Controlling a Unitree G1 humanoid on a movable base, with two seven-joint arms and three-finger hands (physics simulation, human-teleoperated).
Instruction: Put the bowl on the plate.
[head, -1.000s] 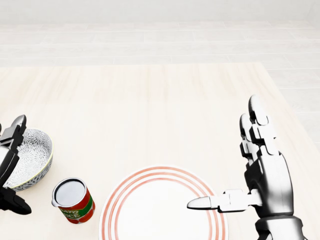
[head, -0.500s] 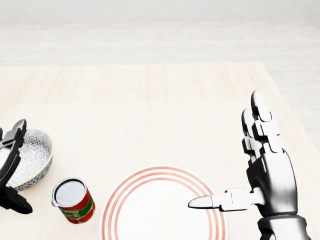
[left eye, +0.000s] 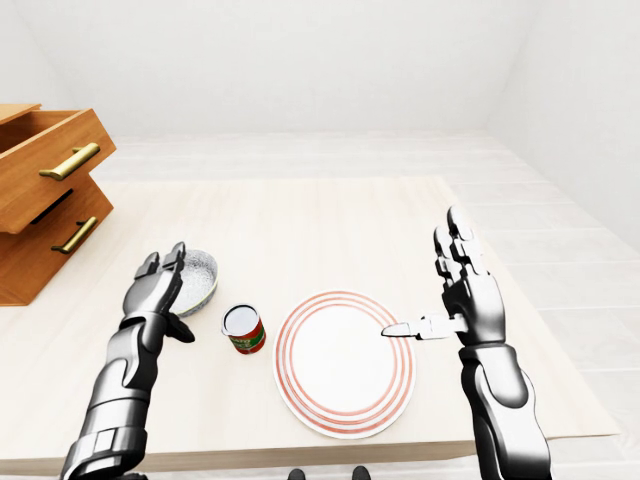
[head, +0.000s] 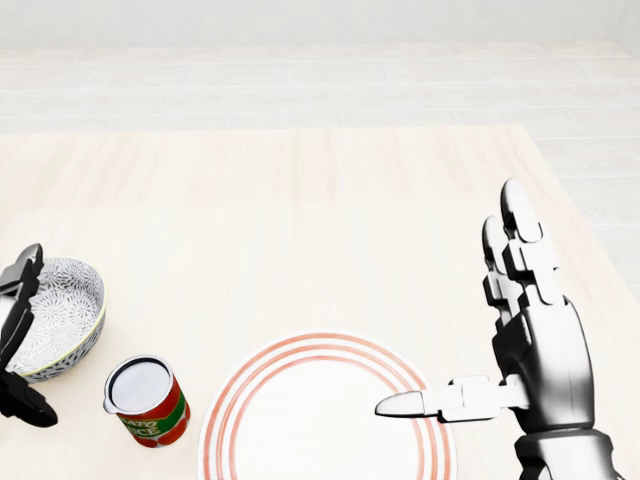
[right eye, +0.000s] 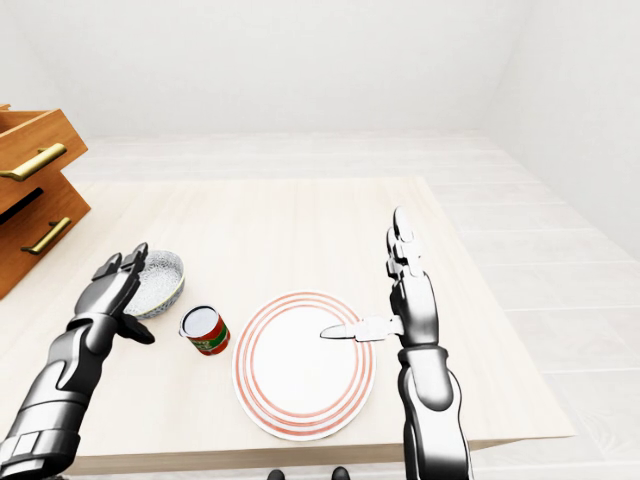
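The bowl (head: 62, 312) is small, upright and empty, with a dark speckled pattern inside and a pale rim, at the table's left. The plate (left eye: 345, 362), white with red concentric rings, lies flat near the table's near edge, well right of the bowl.

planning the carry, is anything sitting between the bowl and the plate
Yes: a can stands on the table between the bowl and the plate. The open left hand is already beside the bowl, nothing between them.
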